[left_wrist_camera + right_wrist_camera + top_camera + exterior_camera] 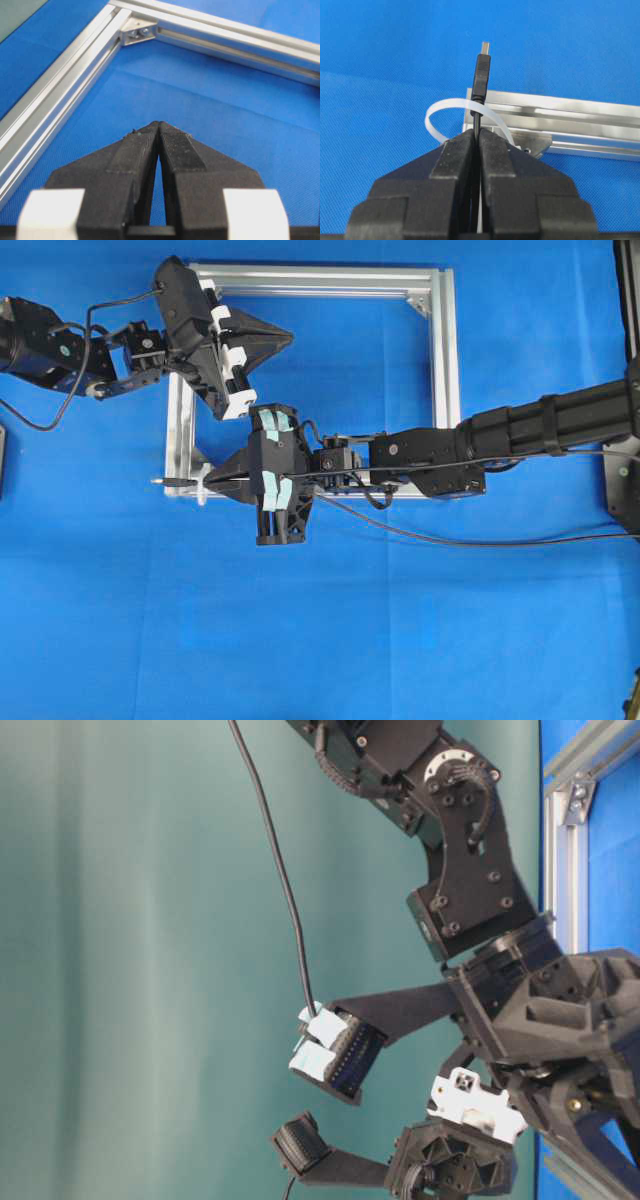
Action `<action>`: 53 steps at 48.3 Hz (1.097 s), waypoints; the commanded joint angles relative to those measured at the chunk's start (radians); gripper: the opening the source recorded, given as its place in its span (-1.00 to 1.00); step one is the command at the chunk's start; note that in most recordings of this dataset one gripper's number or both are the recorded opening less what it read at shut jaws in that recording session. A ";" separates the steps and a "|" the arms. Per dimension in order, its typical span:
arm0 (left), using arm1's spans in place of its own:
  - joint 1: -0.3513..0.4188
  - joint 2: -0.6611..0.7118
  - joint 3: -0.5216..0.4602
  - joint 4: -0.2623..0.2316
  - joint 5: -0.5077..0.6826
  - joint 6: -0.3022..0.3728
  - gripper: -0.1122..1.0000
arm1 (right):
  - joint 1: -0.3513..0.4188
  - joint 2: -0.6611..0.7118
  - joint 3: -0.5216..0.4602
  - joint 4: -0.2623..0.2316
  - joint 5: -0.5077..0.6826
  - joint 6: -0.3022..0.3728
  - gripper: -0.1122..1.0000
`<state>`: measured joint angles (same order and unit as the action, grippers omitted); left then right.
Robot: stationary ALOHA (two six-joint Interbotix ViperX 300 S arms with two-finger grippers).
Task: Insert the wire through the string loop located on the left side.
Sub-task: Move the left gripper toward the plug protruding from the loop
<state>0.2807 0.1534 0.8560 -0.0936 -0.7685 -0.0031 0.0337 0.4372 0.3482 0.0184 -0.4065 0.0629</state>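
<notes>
Surface: a bright blue cloth-covered table (pixel 400 640), flat, with a fine weave that shows in the wrist views.
Room: a plain teal-green wall (pixel 130 970) behind the table, seen from table level.
Frame: a square silver aluminium frame of slotted bars (pixel 443 370) lies flat on the cloth, with a small silver triangular corner bracket (pixel 137 32) at an inner corner.
String loop: the tiny white string ring (pixel 440 112) stands out from the frame's bar end at the near left corner; in the overhead view it sits at that corner (pixel 203 490).
Wire: the long thin black flexible cable with a dark plug and silvery tip (pixel 482 70) is pinched just behind the plug; the plug pokes past the white ring, its tip beyond the frame's outer edge (pixel 165 481). The cable trails back along the right arm.
Right gripper (pixel 478 137): jaws clamped together on the cable, its tip at the ring.
Left gripper (pixel 159 127): jaws pressed together with nothing between them, above the cloth inside the frame's far left part (pixel 285 337), well apart from the ring.
</notes>
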 commanded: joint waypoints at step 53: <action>0.084 -0.216 0.327 0.003 -0.051 0.006 -0.80 | -0.002 -0.020 -0.015 -0.002 -0.003 -0.002 -0.79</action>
<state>0.3528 -0.0245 1.1612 -0.0936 -0.8038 -0.0031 0.0322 0.4372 0.3482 0.0184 -0.4065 0.0614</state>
